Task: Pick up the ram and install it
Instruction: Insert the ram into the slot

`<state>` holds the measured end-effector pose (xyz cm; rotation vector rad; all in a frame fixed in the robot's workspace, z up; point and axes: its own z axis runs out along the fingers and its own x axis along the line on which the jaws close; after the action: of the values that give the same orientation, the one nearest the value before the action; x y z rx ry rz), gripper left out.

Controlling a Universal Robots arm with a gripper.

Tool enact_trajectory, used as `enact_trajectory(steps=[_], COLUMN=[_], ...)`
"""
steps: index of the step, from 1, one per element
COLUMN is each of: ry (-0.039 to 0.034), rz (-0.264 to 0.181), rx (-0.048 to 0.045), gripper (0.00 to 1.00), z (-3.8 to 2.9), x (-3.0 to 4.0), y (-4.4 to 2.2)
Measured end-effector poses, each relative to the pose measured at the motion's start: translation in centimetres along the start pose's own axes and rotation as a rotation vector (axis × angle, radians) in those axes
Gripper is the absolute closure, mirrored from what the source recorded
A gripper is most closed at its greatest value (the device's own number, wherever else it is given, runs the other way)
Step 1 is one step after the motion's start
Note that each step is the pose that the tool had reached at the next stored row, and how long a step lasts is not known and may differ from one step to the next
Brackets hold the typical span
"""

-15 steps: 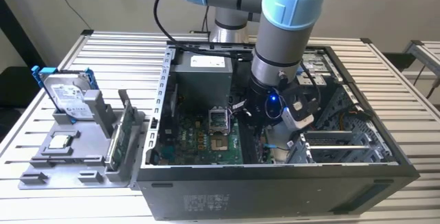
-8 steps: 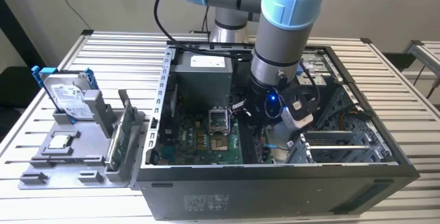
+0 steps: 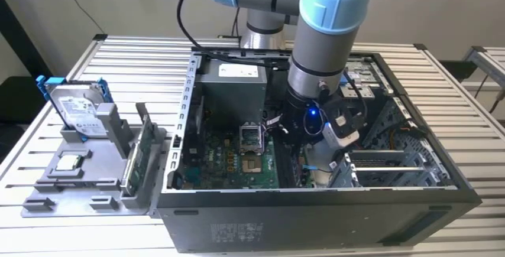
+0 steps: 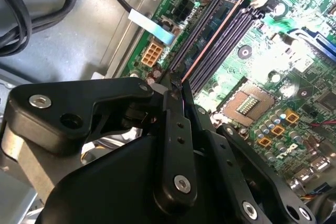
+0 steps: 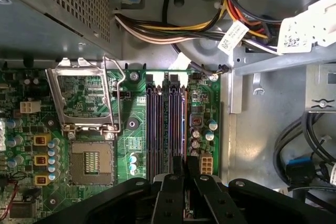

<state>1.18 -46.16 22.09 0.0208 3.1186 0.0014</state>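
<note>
The ram is a long dark stick with black chips. It stands on edge along the outermost memory slot of the green motherboard, inside the open computer case. My gripper is shut on the stick's near end, one black finger on each face. In the first wrist view the fingertips straddle the ram at the slot's end. The exterior view shows the arm reaching down into the case, with the gripper low over the board.
Beside the slots lie an empty processor socket with its metal frame lifted and bundled cables. At the exterior view's left, a grey fixture holds a hard drive in a blue bracket and a green board on edge.
</note>
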Motion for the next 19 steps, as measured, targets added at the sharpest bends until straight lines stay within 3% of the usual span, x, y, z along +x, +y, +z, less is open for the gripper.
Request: enact_trajectory(steps=[7,19], ry=[0.0002,0.0079], rz=[0.002,0.003], rx=[0.0028,0.0033], gripper=[0.86,0.86], z=[0.04,0.05], x=[0.00,-0.25], y=[0.24,0.25])
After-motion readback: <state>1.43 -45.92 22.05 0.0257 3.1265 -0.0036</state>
